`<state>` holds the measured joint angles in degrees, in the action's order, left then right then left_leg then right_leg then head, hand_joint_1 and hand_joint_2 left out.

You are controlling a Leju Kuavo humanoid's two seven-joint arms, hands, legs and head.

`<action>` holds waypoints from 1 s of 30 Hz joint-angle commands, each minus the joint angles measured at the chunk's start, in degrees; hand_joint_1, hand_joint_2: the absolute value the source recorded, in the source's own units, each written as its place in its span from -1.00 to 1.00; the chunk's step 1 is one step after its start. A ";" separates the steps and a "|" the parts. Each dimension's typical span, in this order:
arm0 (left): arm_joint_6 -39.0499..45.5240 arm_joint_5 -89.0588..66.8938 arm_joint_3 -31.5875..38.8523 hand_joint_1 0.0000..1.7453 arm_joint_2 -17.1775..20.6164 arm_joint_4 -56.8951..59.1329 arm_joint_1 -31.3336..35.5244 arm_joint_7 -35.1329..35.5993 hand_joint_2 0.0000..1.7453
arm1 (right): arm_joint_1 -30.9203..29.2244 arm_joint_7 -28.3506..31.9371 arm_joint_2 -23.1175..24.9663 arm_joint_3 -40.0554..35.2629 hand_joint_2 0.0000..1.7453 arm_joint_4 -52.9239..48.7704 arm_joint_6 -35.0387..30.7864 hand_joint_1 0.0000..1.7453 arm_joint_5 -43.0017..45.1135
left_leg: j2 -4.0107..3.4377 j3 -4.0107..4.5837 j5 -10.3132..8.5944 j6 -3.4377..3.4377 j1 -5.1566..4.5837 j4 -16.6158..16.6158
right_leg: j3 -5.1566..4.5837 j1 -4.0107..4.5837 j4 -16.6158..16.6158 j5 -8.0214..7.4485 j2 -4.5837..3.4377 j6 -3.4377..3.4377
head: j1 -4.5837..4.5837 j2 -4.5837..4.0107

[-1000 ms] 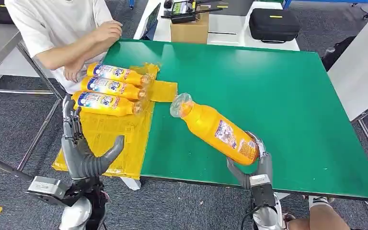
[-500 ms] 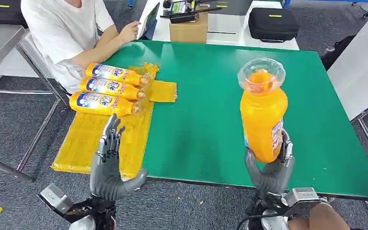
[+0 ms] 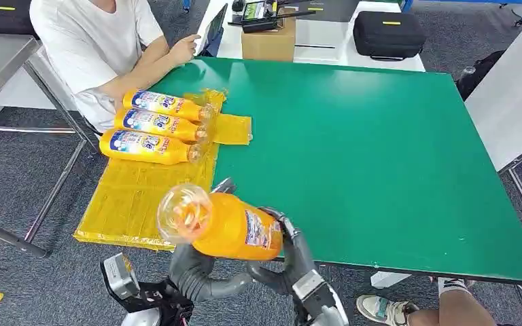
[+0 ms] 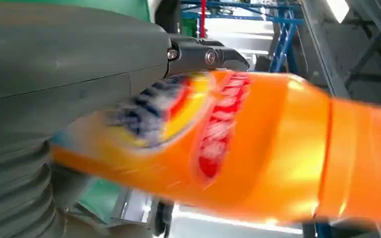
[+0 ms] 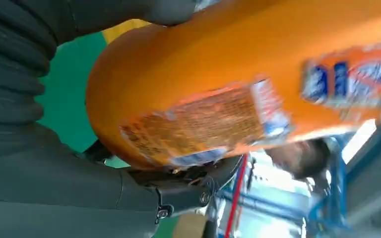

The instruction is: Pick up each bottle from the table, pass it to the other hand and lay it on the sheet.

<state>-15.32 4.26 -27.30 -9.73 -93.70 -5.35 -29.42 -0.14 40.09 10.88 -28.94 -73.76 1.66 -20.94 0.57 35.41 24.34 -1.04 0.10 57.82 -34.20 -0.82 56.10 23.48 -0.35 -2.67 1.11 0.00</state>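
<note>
The bench has a green top and stands on grey carpet. A yellow sheet overhangs its near-left corner. Three orange bottles lie side by side on the sheet's far end, caps toward the bench middle: the farthest bottle, the middle bottle and the nearest bottle, each touching its neighbour. A person in a white shirt sits at the far-left corner, one hand on the bench edge. Beyond the far edge stand a cardboard box and a black case on a white surface.

The fourth orange bottle is in the air over the near edge of the bench, beside the sheet's near-right corner. It lies roughly level, its clear cap pointing toward the camera and left, a white printed label on its body. The right hand grasps its base end, the fingers wrapped beneath the label. The left hand cups the bottle from below; its fingers are still open and straight beside the body, not yet grasping it.
</note>
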 commanded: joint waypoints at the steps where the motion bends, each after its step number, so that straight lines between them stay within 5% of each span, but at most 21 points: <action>1: -0.11 -0.23 -2.20 -1.00 -0.31 6.76 5.15 1.29 1.00 | -5.77 -0.09 -1.26 -10.11 1.00 11.03 -2.34 1.00 -2.22 | -0.04 -0.26 0.05 0.05 0.04 -0.09 | 0.26 0.06 -0.11 0.04 0.02 0.09 | 0.00 0.00; 7: 1.42 -1.93 -2.57 -0.98 -0.29 7.98 5.84 2.11 1.00 | -6.85 -0.09 -1.37 -11.77 1.00 11.03 -2.20 1.00 -1.96 | -0.02 -0.20 0.04 0.05 0.04 -0.06 | 0.20 0.05 -0.09 0.03 0.04 0.08 | 0.00 -0.02; 8: 2.76 -3.65 -2.64 -0.58 -0.34 8.28 6.15 2.10 1.00 | -7.01 -0.09 -1.40 -12.02 1.00 10.97 -2.38 1.00 -2.45 | -0.03 -0.35 0.09 0.08 0.04 -0.08 | 0.35 0.06 -0.09 0.09 0.06 0.12 | -0.02 -0.02; 9: 2.76 -3.65 -2.64 -0.58 -0.34 8.28 6.15 2.10 1.00 | -7.01 -0.09 -1.40 -12.02 1.00 10.97 -2.38 1.00 -2.45 | -0.02 -0.24 0.05 0.05 0.02 -0.07 | 0.24 0.03 -0.08 0.05 0.04 0.09 | -0.02 -0.02; 10: 3.33 -4.58 -2.57 0.84 -0.28 8.57 6.38 2.46 1.00 | -7.00 -0.09 -1.33 -11.96 1.00 10.87 -2.29 1.00 -2.40 | -0.03 -0.18 0.04 0.05 0.02 -0.07 | 0.17 0.04 -0.07 0.03 0.02 0.07 | -0.02 0.00; 11: 4.60 -6.75 -2.80 1.00 -0.14 8.72 6.55 2.57 1.00 | -6.91 -0.09 -1.39 -11.91 1.00 10.46 -1.88 1.00 -2.16 | -0.03 -0.28 0.08 0.06 0.02 -0.06 | 0.28 0.04 -0.07 0.08 0.04 0.10 | 0.00 0.00; 28: -2.12 -8.31 -2.74 1.00 3.21 13.99 7.77 5.15 1.00 | -6.86 -0.09 -0.95 -9.39 1.00 9.00 0.11 1.00 -1.13 | -0.11 -0.16 0.04 0.04 0.00 -0.08 | 0.13 0.01 -0.06 0.01 -0.07 0.07 | -0.02 0.00; 29: -2.46 -6.73 -1.83 1.00 3.03 13.63 7.67 5.83 1.00 | -6.65 -0.76 -0.87 -9.51 1.00 9.01 -0.39 -1.00 -1.79 | -0.17 -0.32 0.09 0.07 0.01 -0.10 | 0.27 0.03 -0.08 0.05 -0.11 0.11 | -0.02 0.00; 30: -3.11 -4.79 -1.21 1.00 3.08 13.74 8.04 6.58 1.00 | -6.28 -0.09 -1.19 -10.21 1.00 6.93 -2.33 -1.00 -2.30 | -0.14 -0.22 0.07 0.05 0.01 -0.08 | 0.19 0.02 -0.07 0.03 -0.09 0.09 | -0.04 0.00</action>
<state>-15.02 -6.12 -28.09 -8.13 -87.14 1.44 -25.81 -4.21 39.52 9.66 -34.62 -66.47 0.63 -21.46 0.57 35.43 24.34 -1.04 0.10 57.83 -34.20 -0.81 56.11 23.48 -0.35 -2.67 1.07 0.00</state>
